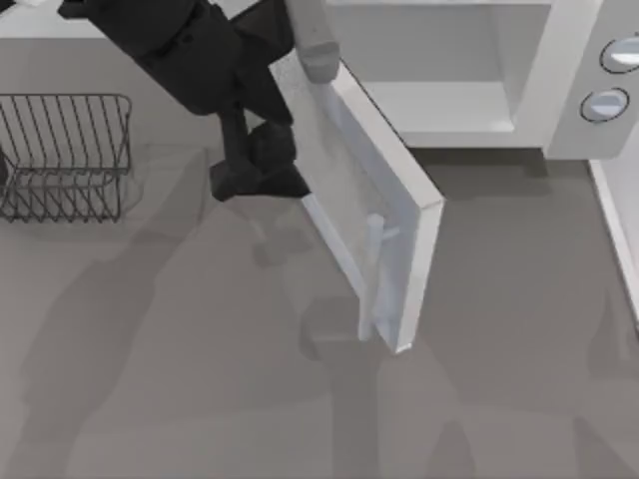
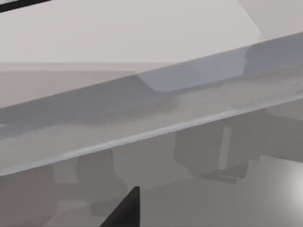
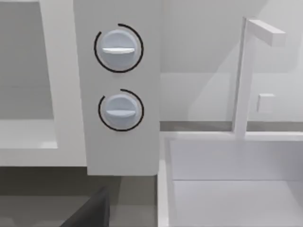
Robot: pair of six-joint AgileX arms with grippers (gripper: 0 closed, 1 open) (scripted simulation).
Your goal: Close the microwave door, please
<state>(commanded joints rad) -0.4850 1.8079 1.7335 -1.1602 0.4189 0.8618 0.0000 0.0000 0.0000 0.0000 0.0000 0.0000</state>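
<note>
The microwave door [image 1: 364, 205] stands half-open from the microwave [image 1: 479, 70], left pincer [image 1: 258, 165] against its outer face, grip unclear.

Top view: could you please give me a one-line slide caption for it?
Left gripper behind the half-open microwave door, microwave cavity exposed, wire rack at left.

Left tool [image 1: 262, 170] low, pointing down; arm outstretched.
</note>
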